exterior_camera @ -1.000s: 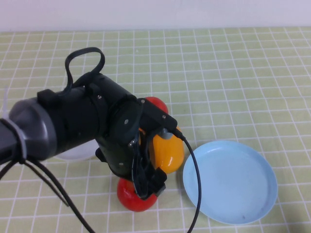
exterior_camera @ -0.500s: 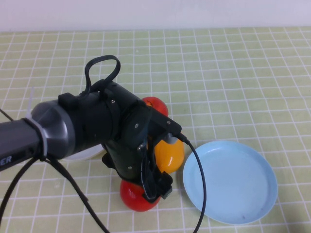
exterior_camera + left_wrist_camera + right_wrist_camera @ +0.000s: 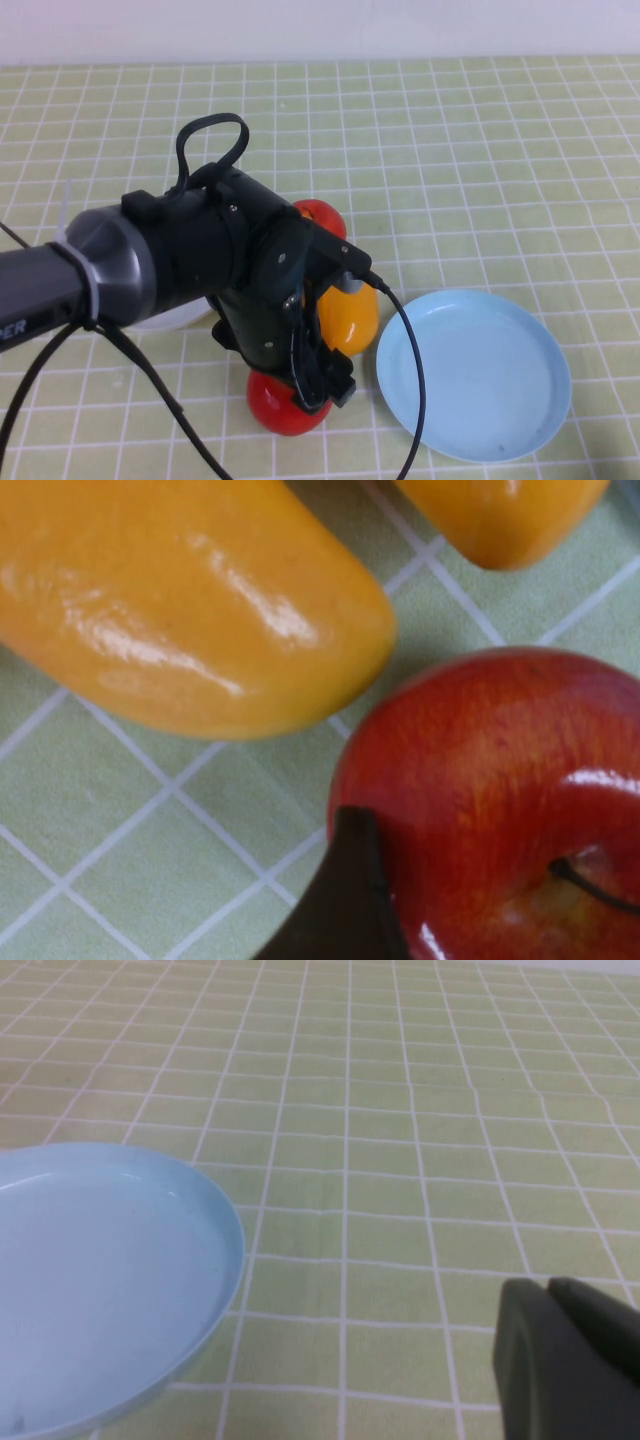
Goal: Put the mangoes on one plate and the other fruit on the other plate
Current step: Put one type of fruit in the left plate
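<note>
We have the left gripper (image 3: 322,385) low over the fruit cluster at the near middle of the table, its body covering most of the near apple (image 3: 280,408). In the left wrist view one dark fingertip (image 3: 345,900) rests against the side of this apple (image 3: 500,800); the second finger is out of sight, so we cannot tell how wide the jaws stand or whether they hold anything. The near mango (image 3: 350,318) lies just beside the apple, on the side toward the blue plate (image 3: 520,420), with its long axis running roughly away from us; in the wrist view its rounded end (image 3: 190,610) sits close to the apple with a strip of cloth between, and the tip of a second mango (image 3: 500,515) shows beyond. A second apple (image 3: 318,216) peeks out behind the arm. The white plate (image 3: 165,320) lies on the left, mostly hidden under the arm. The blue plate is empty. The right gripper (image 3: 565,1360) hangs near the blue plate's far-right side, shut on nothing. We judge the left arm nearer the apple and the white plate.
</note>
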